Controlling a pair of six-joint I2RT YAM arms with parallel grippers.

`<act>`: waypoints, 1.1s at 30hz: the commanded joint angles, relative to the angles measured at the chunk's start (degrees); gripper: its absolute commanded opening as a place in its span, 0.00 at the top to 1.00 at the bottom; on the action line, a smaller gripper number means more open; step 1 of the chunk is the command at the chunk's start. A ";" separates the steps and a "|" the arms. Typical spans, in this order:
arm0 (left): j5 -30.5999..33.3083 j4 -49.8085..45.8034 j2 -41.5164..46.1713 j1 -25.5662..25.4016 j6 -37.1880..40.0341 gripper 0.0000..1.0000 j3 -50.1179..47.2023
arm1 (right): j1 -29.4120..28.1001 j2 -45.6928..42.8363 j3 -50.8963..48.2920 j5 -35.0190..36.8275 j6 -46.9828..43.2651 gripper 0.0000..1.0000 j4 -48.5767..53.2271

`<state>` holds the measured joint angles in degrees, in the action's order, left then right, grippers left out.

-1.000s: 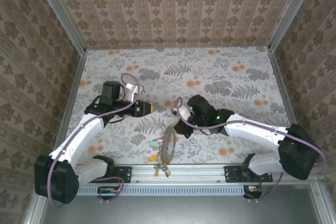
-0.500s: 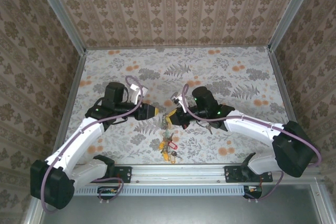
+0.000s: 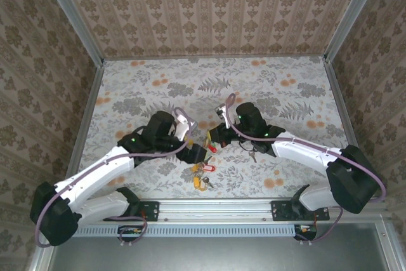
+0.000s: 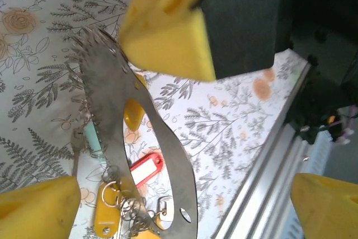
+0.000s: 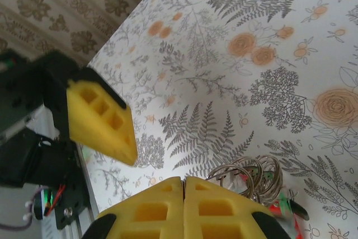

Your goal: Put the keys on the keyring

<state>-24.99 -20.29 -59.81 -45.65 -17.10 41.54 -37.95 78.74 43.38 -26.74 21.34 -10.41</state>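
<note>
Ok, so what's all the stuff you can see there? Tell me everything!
keyring: one, grey metal, front middle of the table, between the pincers.
keys: a few, yellow heads, bunched at the keyring's lower end; number unclear.
red tags: two, one red with a white label, among the keys, one by the right pincer.
teal tag: one, pale teal, beside the keyring.
wire rings: several, silver, beside the right pincer.
table: one, white with grey ferns and orange flowers.
walls: three, brown patterned, around the table.
rail: one, silver, table's near edge.
left pincer: one, yellow, open, by the keyring.
right pincer: one, yellow, shut.
</note>
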 commanded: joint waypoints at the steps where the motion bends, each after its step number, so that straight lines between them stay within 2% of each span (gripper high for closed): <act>1: 12.80 2.82 -1.23 -3.34 -0.34 0.00 -1.43 | 0.03 -0.23 -0.95 2.34 4.71 1.00 -4.98; 5: 16.61 5.86 -4.53 -4.74 1.35 0.05 -0.93 | 0.06 -1.31 -1.53 2.92 4.24 1.00 -4.01; 7: 18.03 5.59 -6.83 -5.38 2.84 0.14 -0.02 | 0.02 -1.74 -1.78 2.59 3.92 1.00 -3.78; 8: 18.66 5.36 -8.17 -5.56 3.43 0.29 0.47 | -0.01 -1.97 -1.72 2.57 3.88 1.00 -3.57; 9: 18.72 5.48 -8.92 -5.73 3.75 0.40 0.58 | 0.01 -2.04 -1.89 2.72 3.75 1.00 -3.40; 13: 17.53 6.75 -8.82 -5.90 4.30 0.68 -0.05 | 0.05 -2.46 -2.16 3.01 3.43 1.00 -3.06; 15: 17.00 6.21 -7.60 -5.98 5.42 1.00 -0.44 | 0.01 -2.55 -2.09 2.89 2.98 1.00 -2.48; 20: 17.34 4.81 -3.38 -6.01 7.49 1.00 -1.13 | -0.01 -2.98 -1.22 2.97 1.40 1.00 0.05; 23: 16.15 3.25 -1.88 -5.90 9.63 1.00 -0.46 | -0.01 -4.37 -1.31 2.67 0.31 0.81 1.23; 26: 15.41 2.54 -0.53 -5.90 10.96 1.00 0.15 | -0.01 -7.57 -2.36 3.10 -1.40 0.71 2.87; 33: 12.74 1.52 0.95 -5.78 12.72 1.00 0.98 | -0.01 -10.78 -3.82 0.66 -5.53 0.70 6.55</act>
<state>-9.98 -18.00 -60.23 -51.40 -6.79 40.27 -38.11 68.93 40.88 -24.43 18.50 -6.85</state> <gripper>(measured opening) 0.053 0.300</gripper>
